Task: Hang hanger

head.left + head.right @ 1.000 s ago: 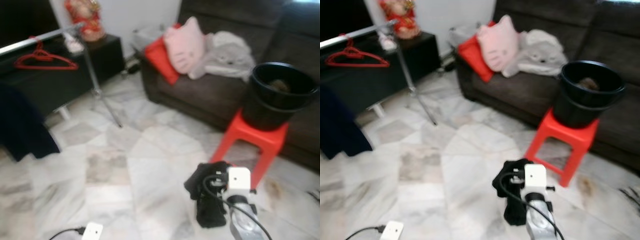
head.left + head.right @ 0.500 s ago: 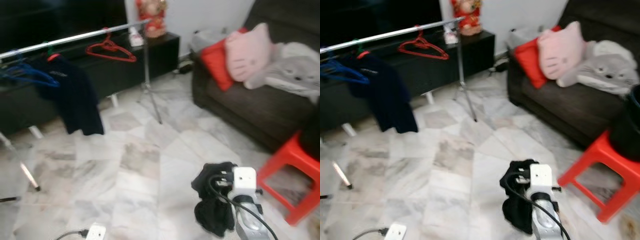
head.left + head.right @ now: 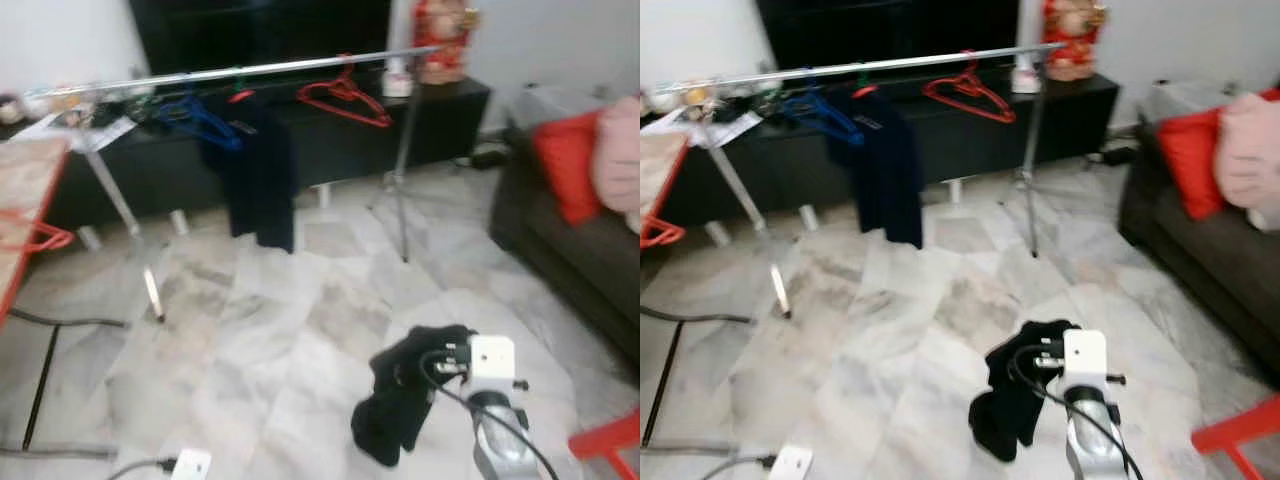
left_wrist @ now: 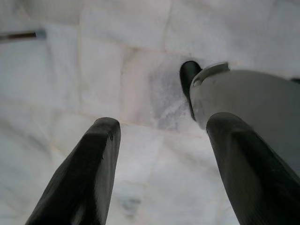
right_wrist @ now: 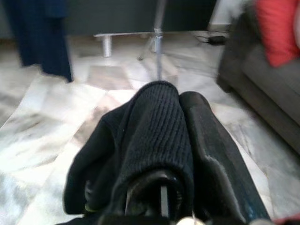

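Note:
A black knitted garment (image 3: pixel 398 405) hangs bunched from my right gripper (image 3: pixel 428 358), high over the marble floor. In the right wrist view the cloth (image 5: pixel 154 136) drapes over the left finger and hides most of it; the gripper is shut on it. A silver clothes rail (image 3: pixel 250 70) spans the back. On it hang a red hanger (image 3: pixel 345 97), a blue hanger (image 3: pixel 195 118) and a dark navy garment (image 3: pixel 262 170). My left gripper (image 4: pixel 159 136) points down at the floor tiles, open with nothing between its fingers.
A black low cabinet (image 3: pixel 440 120) runs behind the rail. A dark sofa (image 3: pixel 590 260) with a red cushion (image 3: pixel 565 160) stands at the right, a red stool corner (image 3: pixel 610 445) below it. The white top of my left gripper and its cable show at the lower left.
The camera has swung left: the rail now fills the back, the sofa and stool have slid to the right edge. My right gripper still holds the black garment.

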Controlling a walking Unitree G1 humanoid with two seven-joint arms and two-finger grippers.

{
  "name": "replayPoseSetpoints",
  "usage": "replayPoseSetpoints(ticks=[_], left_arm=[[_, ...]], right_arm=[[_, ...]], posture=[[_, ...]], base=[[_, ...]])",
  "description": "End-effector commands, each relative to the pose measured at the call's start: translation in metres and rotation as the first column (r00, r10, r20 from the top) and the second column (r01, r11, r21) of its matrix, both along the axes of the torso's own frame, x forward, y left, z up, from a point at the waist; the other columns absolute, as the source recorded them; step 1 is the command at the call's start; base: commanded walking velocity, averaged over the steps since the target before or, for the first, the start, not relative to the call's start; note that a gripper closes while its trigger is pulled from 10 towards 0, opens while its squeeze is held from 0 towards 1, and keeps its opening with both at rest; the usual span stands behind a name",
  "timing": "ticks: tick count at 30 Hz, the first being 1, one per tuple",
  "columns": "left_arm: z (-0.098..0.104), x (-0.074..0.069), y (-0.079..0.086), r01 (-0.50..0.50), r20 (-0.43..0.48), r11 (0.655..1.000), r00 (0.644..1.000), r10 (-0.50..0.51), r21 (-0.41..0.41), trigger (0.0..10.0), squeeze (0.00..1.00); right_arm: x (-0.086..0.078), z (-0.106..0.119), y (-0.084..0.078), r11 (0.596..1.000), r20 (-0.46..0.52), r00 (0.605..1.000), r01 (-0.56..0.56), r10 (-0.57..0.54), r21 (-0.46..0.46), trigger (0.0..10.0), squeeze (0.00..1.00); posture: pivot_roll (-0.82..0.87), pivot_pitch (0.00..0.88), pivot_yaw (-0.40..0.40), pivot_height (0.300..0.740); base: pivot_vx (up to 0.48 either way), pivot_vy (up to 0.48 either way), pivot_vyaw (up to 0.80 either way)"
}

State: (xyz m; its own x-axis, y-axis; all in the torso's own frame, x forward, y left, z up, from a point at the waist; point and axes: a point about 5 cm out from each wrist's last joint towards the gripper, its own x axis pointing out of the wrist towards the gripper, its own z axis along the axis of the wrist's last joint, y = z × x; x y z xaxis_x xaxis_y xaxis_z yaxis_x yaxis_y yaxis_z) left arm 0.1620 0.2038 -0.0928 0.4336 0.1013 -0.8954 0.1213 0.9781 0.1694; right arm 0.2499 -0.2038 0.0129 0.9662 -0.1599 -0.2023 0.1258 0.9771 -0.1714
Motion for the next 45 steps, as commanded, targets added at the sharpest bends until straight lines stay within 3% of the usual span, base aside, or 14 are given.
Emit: replayPoseSetpoints(ticks=[1,9,13,27,36,45], left_arm=[[-0.002,-0.006,0.003,-0.01,-0.024,1.0,1.0,0.01,0.007,10.0,0.0],[-0.002,-0.007,0.002,-0.016,-0.022,1.0,1.0,0.016,0.002,10.0,0.0],[-0.003,-0.007,0.002,-0.02,-0.023,1.0,1.0,0.02,-0.001,10.0,0.0],[-0.003,-0.008,0.002,-0.017,-0.027,1.0,0.999,0.017,0.0,10.0,0.0],[-0.003,-0.009,0.002,-0.002,-0.032,1.0,0.999,0.003,0.004,10.0,0.0],[-0.003,-0.009,0.002,-0.005,-0.031,1.0,1.0,0.006,0.001,10.0,0.0]], right_arm=[[0.006,0.006,0.005,1.0,0.036,0.999,-0.01,0.01,0.015,10.0,0.0],[0.007,0.002,0.005,1.0,0.011,1.0,0.004,-0.005,0.028,10.0,0.0],[0.009,0.002,0.003,0.992,0.01,0.998,0.056,-0.057,0.111,10.0,0.0],[0.02,0.011,0.012,0.996,0.049,0.999,-0.003,-0.002,0.089,10.0,0.0],[0.021,0.01,0.014,0.995,0.043,0.999,-0.002,-0.003,0.104,10.0,0.0],[0.018,0.002,0.011,0.991,0.01,0.999,0.037,-0.038,0.131,10.0,0.0]], posture=[[-0.12,0.0,-0.036,0.74],[-0.11,0.0,-0.041,0.74],[-0.11,0.0,-0.043,0.74],[-0.1,0.0,-0.045,0.74],[-0.1,0.0,-0.044,0.74],[-0.1,0.0,-0.044,0.74]], base=[[0.0,0.0,0.79],[0.0,0.0,0.65],[0.0,0.0,0.0],[0.0,0.0,0.06],[0.0,0.0,0.73],[0.0,0.0,0.0]])
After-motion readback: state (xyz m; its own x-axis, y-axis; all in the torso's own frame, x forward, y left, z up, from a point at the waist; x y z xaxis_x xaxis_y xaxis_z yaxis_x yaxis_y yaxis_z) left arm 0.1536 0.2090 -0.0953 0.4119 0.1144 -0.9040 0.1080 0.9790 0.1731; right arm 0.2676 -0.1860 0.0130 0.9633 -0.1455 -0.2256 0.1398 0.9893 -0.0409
